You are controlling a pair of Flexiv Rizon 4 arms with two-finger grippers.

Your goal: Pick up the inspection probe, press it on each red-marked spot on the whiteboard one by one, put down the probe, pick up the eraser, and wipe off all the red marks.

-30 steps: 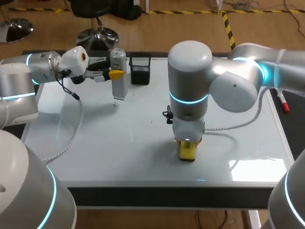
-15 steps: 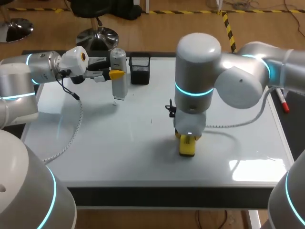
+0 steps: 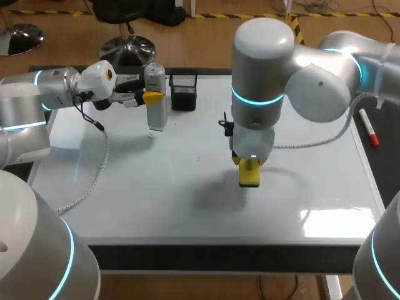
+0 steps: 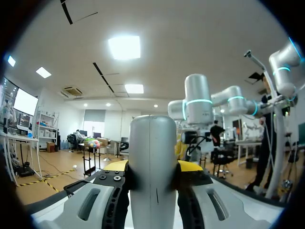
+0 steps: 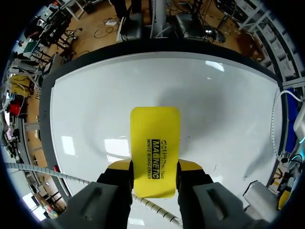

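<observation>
left tool (image 4: 152, 167) – clamps probe (image 4: 152, 143) | right tool (image 5: 155, 165) – clamps eraser (image 5: 155, 136) | head view only: probe upright over whiteboard (image 3: 156, 181)

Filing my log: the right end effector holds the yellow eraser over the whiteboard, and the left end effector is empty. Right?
Not quite. The left end effector is not empty: the left wrist view shows it shut on the grey probe. The right end effector does hold the yellow eraser over the whiteboard.
</observation>
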